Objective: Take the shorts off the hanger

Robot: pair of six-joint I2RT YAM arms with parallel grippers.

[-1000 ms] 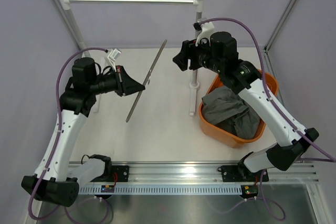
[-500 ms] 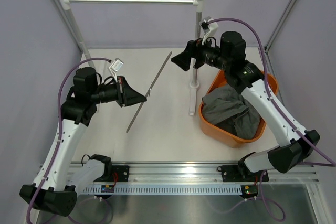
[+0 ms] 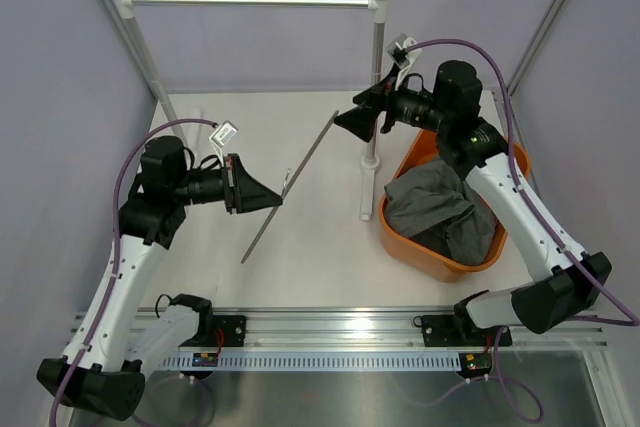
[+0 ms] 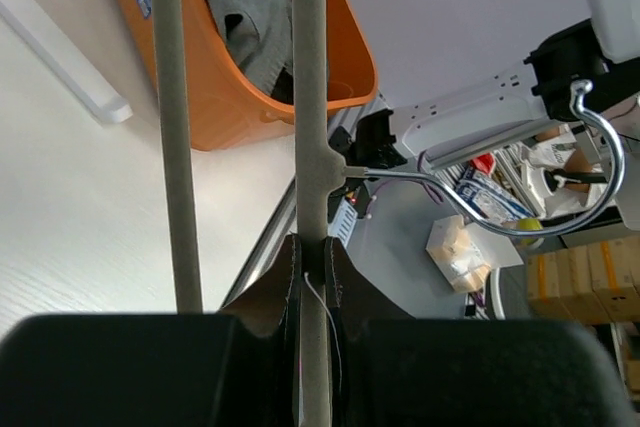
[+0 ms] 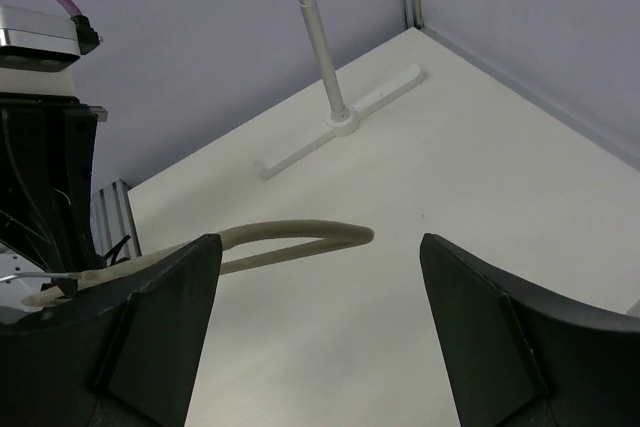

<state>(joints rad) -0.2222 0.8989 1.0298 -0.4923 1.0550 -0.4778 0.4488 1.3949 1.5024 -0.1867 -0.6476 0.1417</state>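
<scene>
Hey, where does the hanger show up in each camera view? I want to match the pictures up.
Top external: the thin grey felt-covered hanger runs diagonally across the centre, clamped in the left gripper's jaws.
Left wrist: the hanger shows as two upright bars, with its hook at the right.
Right wrist: only the hanger's curved end shows, left of centre.
Shared landmark: the orange plastic basket, in the top and left wrist views only.

Bright, even, diffuse overhead light fills all three views, leaving only faint, soft-edged shadows on the white table (image 3: 310, 267) and a pale sheen on the aluminium track (image 3: 400, 327) along its near edge. In the left wrist view the left gripper (image 4: 313, 257) is a dark, blurred mass, and the background clutter is soft.
</scene>
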